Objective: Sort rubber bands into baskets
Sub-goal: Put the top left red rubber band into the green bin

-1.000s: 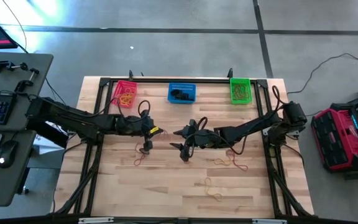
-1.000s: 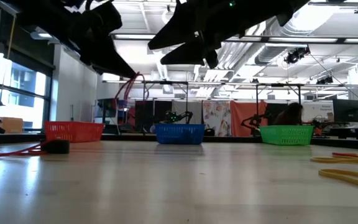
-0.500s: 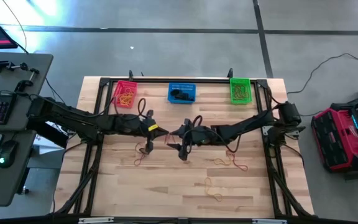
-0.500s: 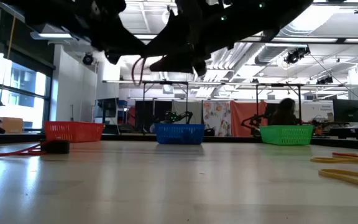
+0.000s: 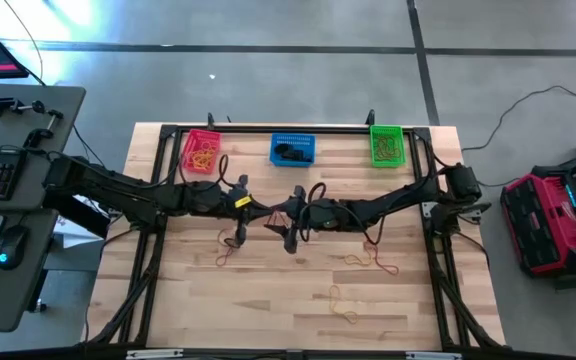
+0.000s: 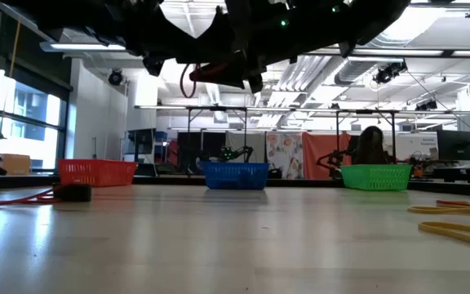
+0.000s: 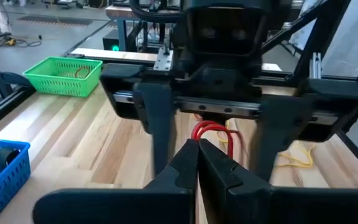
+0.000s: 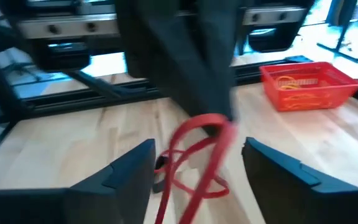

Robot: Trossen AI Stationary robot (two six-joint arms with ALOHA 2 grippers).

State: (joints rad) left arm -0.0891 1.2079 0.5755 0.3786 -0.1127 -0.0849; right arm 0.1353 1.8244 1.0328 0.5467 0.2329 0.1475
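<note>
Mid-sort: the red-pink mesh basket (image 5: pixel 201 150) and green mesh basket (image 5: pixel 387 144) each hold some bands, the blue mesh basket holds black objects, loose thin yellow-tan rubber loops (image 5: pixel 342 304) still lie on the wooden table (image 5: pixel 268 300), the left gripper (image 7: pixel 197 147) pinches a thin red-orange rubber band (image 7: pixel 212 132) and the right gripper (image 8: pixel 197 155) stands spread around it

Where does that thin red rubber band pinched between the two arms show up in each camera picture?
High view: too small to tell, at the shut left gripper.
Low view: thin red rubber band hanging near the top, left of centre.
Left wrist view: band at centre, above the fingertips.
Right wrist view: band at centre.
Shared landmark: red-pink plastic mesh basket, absent only from the left wrist view.
</note>
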